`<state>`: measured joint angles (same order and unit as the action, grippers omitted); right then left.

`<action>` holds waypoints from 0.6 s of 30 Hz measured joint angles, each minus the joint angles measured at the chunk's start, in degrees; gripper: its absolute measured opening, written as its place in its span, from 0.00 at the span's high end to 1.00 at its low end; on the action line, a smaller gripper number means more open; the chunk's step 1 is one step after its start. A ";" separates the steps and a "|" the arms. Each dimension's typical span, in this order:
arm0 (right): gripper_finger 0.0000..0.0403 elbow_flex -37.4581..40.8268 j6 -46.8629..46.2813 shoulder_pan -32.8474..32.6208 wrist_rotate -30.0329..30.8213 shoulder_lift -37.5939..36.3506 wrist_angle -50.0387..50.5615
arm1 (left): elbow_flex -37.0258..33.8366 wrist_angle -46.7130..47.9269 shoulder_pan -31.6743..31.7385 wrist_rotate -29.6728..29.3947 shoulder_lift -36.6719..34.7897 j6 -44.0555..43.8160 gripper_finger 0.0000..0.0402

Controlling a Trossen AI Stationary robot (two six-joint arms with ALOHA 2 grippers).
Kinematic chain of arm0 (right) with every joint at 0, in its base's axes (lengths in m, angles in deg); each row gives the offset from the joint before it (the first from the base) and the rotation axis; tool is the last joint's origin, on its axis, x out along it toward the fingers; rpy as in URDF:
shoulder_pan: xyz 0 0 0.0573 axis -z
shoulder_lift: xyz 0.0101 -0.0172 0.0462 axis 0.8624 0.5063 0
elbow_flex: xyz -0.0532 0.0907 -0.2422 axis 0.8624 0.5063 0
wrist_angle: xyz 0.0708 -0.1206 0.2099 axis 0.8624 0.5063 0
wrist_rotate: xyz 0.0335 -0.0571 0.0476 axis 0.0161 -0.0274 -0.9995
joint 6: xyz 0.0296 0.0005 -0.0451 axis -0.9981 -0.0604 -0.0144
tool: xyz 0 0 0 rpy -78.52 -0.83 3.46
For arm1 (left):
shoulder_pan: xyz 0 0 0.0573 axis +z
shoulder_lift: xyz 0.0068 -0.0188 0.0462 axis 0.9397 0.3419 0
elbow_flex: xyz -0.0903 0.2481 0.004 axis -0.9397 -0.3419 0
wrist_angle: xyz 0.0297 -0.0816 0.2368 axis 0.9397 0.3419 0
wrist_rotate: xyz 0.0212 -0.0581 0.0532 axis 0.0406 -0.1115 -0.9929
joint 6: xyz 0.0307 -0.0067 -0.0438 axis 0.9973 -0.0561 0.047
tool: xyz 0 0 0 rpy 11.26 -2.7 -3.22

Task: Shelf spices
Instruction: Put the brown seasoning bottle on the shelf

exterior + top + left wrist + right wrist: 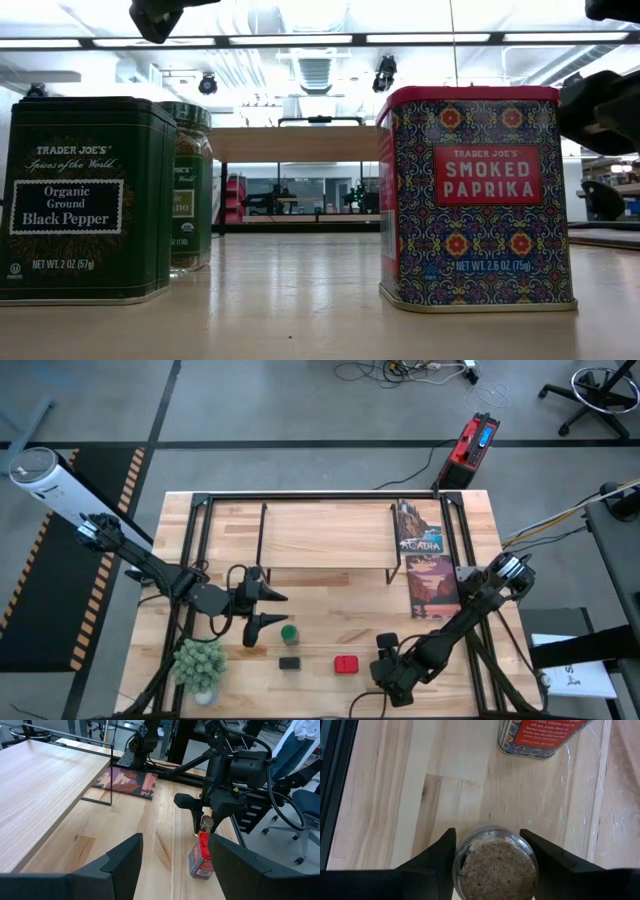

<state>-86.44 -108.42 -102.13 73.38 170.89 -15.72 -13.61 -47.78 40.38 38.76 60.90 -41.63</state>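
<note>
The round tan-brown jar (495, 865), with a cork-coloured top, stands under my right gripper (487, 834). That gripper is closed on it and points down, one finger on each side of the jar. The red square tin (346, 664) is just to the jar's left. The dark square tin (289, 662) and the green-capped jar (289, 632) stand farther left. My left gripper (280, 609) is open, level above the table just left of the green-capped jar, and touches nothing. The light-wood shelf (325, 540) stands behind them with a bare board. My right gripper has a finger (440, 857) close against each side of the round jar's shoulder (465, 852), coming from above and pointing down. The fingers touch the glass.
A leafy potted plant (200, 665) sits at the near left corner. Two books (425, 560) lie flat to the right of the shelf. The black metal frame (320, 497) runs around the table. Bare wood lies between the shelf and the spices.
</note>
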 joint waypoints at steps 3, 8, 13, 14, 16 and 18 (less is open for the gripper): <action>0.58 -0.55 0.74 0.00 -0.27 0.00 0.45 | 0.00 0.00 0.00 0.00 0.00 0.00 0.46; 0.57 -2.26 2.83 0.13 -0.03 0.00 2.18 | 0.00 0.02 0.00 0.00 0.00 0.00 0.47; 0.58 -2.76 4.11 0.94 0.16 -0.25 4.28 | 0.00 0.07 0.00 0.00 0.00 0.00 0.47; 0.58 -2.76 4.38 1.04 0.18 -0.53 4.64 | 0.00 0.14 0.00 0.00 0.00 0.00 0.47; 0.58 -2.76 5.14 1.51 0.18 -1.16 4.83 | 0.00 0.44 -0.01 0.00 0.00 0.00 0.46; 0.58 -2.78 5.90 2.05 0.18 -2.05 5.06 | 0.00 0.45 0.00 0.00 0.00 0.00 0.46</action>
<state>-89.22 -102.52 -100.08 73.56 168.84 -10.66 -13.61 -47.33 40.38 38.76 60.90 -41.63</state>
